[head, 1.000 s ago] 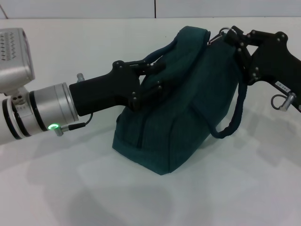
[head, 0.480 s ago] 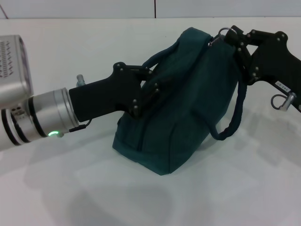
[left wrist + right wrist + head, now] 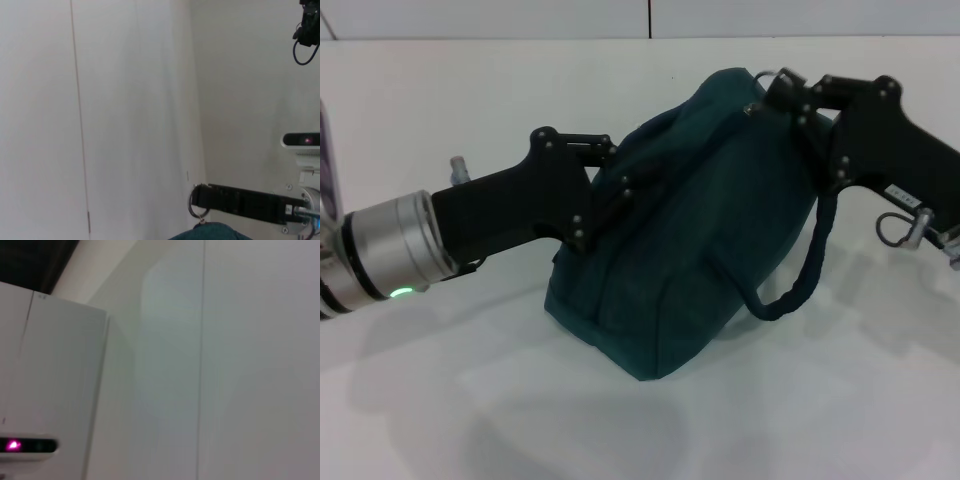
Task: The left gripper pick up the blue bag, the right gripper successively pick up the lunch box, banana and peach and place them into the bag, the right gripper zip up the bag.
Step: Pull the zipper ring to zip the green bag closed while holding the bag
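Gripping one rolled handle of the blue bag (image 3: 690, 230), the left gripper (image 3: 612, 185) reaches in from the left side of the white table (image 3: 470, 110), its black fingers clenched around the handle near the bag's upper left face. A green light glows on the silver wrist behind it. The bag stands on the table at the middle of the scene, leaning toward the right, its top closed and its base toward the near side. From the right, the right gripper (image 3: 782, 95) comes in at the bag's far upper end, its fingertips pinched on the metal ring pull (image 3: 775, 75) of the zipper at that top corner; a small white label shows on its black body. The bag's second handle (image 3: 800, 270) hangs free in a loop down the right face, below the right gripper. In the left wrist view the right gripper (image 3: 197, 199) appears farther off with the ring pull (image 3: 192, 207) at its tip, and a sliver of the bag's fabric shows just beneath. The right wrist view shows pale wall, a white cabinet (image 3: 50, 390) and part of the other arm's camera, lit pink.
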Robot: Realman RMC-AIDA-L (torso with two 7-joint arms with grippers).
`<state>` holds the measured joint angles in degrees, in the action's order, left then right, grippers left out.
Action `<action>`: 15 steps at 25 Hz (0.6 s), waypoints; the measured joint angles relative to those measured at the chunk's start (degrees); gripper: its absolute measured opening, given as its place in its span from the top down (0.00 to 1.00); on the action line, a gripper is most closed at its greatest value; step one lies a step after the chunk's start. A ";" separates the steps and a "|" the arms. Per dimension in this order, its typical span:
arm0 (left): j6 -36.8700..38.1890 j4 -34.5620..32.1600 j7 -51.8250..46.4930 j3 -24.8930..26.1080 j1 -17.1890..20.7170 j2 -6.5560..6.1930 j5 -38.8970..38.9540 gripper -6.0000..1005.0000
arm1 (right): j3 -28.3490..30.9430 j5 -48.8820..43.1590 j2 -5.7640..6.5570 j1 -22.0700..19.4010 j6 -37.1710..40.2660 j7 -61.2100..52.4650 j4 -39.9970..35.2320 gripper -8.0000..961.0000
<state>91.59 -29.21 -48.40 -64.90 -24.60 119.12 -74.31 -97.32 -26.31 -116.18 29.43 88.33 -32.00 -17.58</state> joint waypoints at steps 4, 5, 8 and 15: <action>0.02 -0.07 0.02 0.17 0.39 -0.57 -0.13 0.88 | 0.13 2.50 0.00 -0.60 -0.59 -0.22 0.58 0.97; -0.06 -0.03 0.03 0.17 0.39 -0.64 -0.17 0.88 | 0.15 3.14 -0.01 -0.83 -0.73 -0.21 0.70 0.97; -0.33 -0.03 0.04 0.23 0.40 -0.72 -0.31 0.88 | 0.19 5.22 0.01 -1.46 -1.64 -0.19 1.21 0.97; -0.45 0.14 0.06 0.82 0.54 -1.28 -0.36 0.88 | 0.24 7.86 0.08 -1.89 -4.58 -0.45 3.38 0.97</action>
<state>91.14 -29.07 -48.34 -64.08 -24.06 117.83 -74.67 -97.09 -18.44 -116.10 27.54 83.75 -32.45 -14.19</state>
